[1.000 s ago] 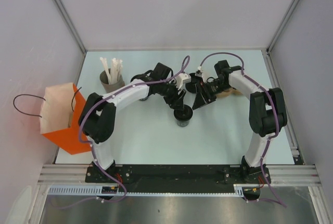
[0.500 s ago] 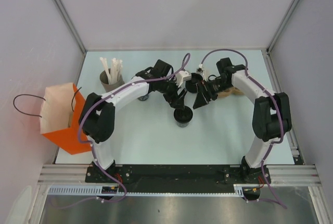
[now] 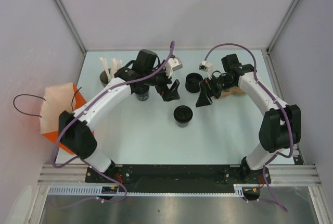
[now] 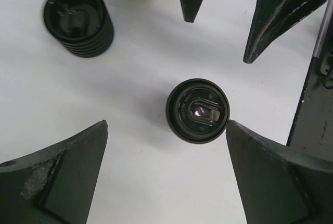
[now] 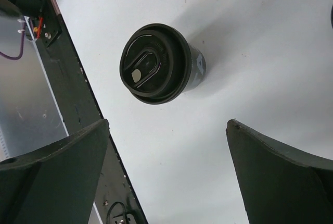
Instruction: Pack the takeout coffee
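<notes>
While the takeout coffee [image 3: 182, 114] stands upright and lidded near the middle of the worktop [image 3: 145, 140] in the overhead view, the left end effector [image 3: 169, 89] and right end effector [image 3: 203, 98] hang behind it, both released and holding nothing. From the left wrist, the coffee [image 4: 197, 111] shows just past the spread fingers [image 4: 67, 177], with a stack of black lids [image 4: 79, 21] farther off. From the right wrist, the coffee [image 5: 156, 63] stands free beyond the splayed fingers [image 5: 57, 172], untouched.

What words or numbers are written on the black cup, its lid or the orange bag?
Black round plastic lid: tiny raised marks, too small to read.
Side of the small black tapered disposable cup: one pale mark, too blurred to read.
Orange paper bag: no writing shows.
</notes>
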